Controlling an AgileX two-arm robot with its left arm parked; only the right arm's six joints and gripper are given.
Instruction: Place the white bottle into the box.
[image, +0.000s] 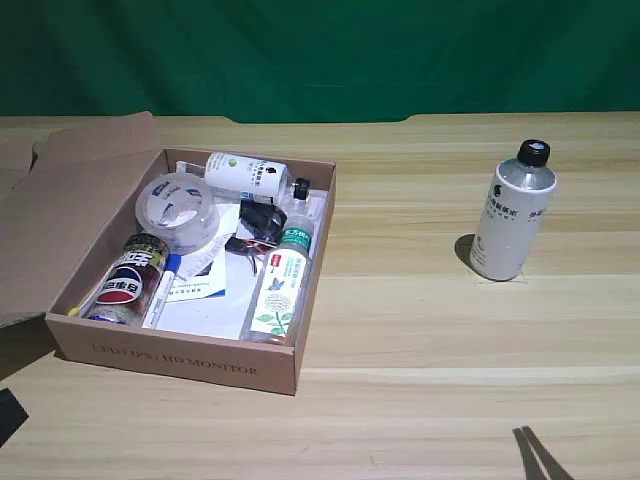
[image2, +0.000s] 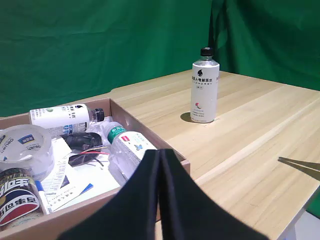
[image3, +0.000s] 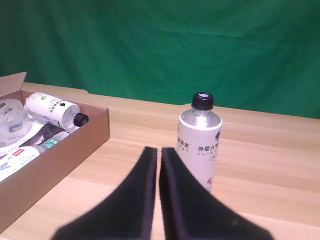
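Nearest the right wrist camera, the right arm's black gripper (image3: 159, 152) has its two fingers pressed together, holding nothing. Just beyond it, dead ahead, the tall white plastic bottle with a black cap (image3: 198, 141) stands upright on the wooden table (image: 420, 330), long axis vertical. Off to the left, well apart, lies the shallow brown cardboard box (image: 315, 255), already crowded.

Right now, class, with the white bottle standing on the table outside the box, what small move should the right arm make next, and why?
Probably open the right gripper and ease it toward the white bottle. Its fingers are shut and hold nothing, and the bottle stands upright on the table, well clear of the box on the exterior view's right, so it must be grasped first.
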